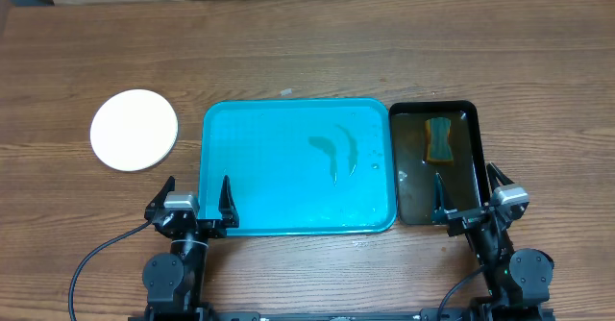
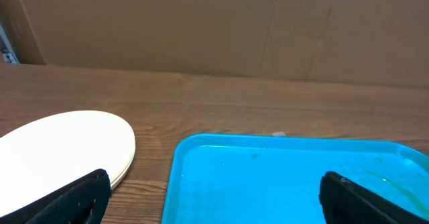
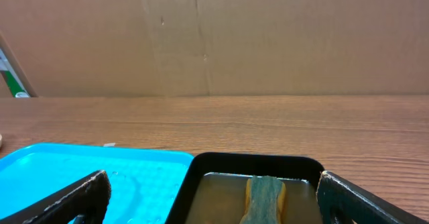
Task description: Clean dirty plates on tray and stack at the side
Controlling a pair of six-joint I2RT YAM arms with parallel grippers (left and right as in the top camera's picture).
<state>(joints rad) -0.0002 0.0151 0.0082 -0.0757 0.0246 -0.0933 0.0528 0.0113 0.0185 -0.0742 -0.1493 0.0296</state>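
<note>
On the far left of the table (image 1: 307,52), a short gap away from the tray, the plates (image 1: 135,130) sit in a round pale pile. My left wrist view shows what looks like more than one rim at its edge, though I cannot count them from here. Just right of the pile and nearer to me, my left gripper (image 1: 198,185) hangs with its jaws spread wide and nothing between them, one finger outside the near left corner of the tray (image 1: 269,158) and the other over its rim. The turquoise tray lies in the middle of the table with no plate on it, only a few dark curved streaks (image 1: 336,150) toward its right half. Touching its right edge is a smaller black tray (image 1: 468,158) with a murky brownish bottom and a sponge (image 1: 439,139) lying in its far end. My right gripper (image 1: 466,173) hovers over the near end of that black tray, fingers fully apart and empty.
</note>
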